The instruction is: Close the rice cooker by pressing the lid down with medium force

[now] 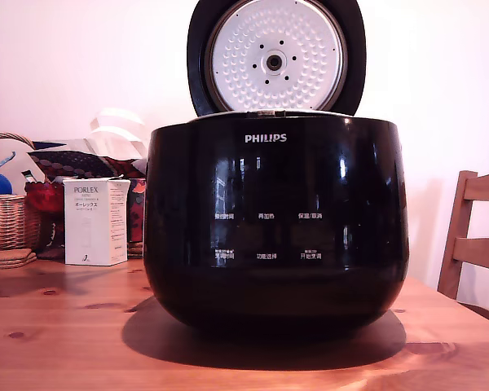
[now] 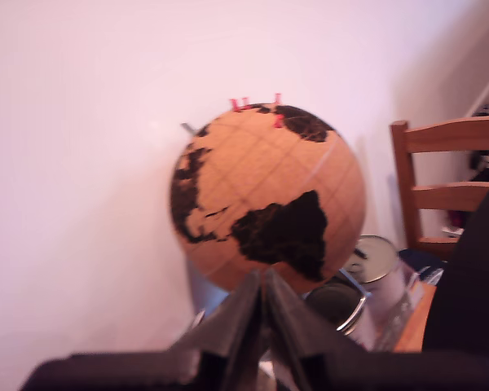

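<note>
Claw [image 2: 263, 281] pinched together facing globe [image 2: 267, 194], rice cooker [image 1: 275, 224] elsewhere

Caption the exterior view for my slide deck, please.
Black Philips rice cooker on a wooden table, its lid standing open.

Glossy black rice cooker [image 1: 275, 228], white lettering; lid [image 1: 275, 55] black with silvery dimpled plate

I'm seeing a pale wall [image 1: 57, 65] glowing in bright, washed-out light behind the knotty wooden desk [image 1: 65, 342]. A wooden chair [image 1: 473, 236] is standing at the exterior view's right, and a wicker basket [image 1: 4, 220] is sitting at its left.
</note>
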{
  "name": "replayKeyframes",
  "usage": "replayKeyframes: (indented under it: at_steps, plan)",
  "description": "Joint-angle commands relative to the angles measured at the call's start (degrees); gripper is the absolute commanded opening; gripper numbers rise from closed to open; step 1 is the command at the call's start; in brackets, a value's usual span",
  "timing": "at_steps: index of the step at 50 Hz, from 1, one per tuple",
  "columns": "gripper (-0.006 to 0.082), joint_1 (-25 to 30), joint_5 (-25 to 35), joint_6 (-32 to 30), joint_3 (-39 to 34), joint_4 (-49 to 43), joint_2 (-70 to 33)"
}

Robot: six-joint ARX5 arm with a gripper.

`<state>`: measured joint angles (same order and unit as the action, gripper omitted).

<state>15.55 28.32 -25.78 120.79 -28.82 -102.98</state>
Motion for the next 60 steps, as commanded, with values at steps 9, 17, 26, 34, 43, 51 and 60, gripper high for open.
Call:
replayKeyframes:
  at_steps: [9, 17, 26, 34, 43, 51, 60]
  plan:
    - [-0.0022, 2.4, 0.9, -0.2, 3.2, -0.6, -4.7]
    - [-0.0022, 4.1, 0.9, -0.2, 3.2, -0.5, -6.6]
    - [-0.0022, 6.0, 0.8, -0.2, 3.2, -1.8, -7.8]
    - [-0.0022, 7.2, 0.8, -0.3, 3.2, -3.5, -7.8]
    - [-0.0022, 8.3, 0.8, -0.9, 3.2, -7.9, -7.8]
    - [-0.0022, 9.4, 0.9, -0.8, 3.2, -11.6, -7.8]
    - [-0.0022, 10.6, 1.1, 2.0, 3.2, -18.1, -7.4]
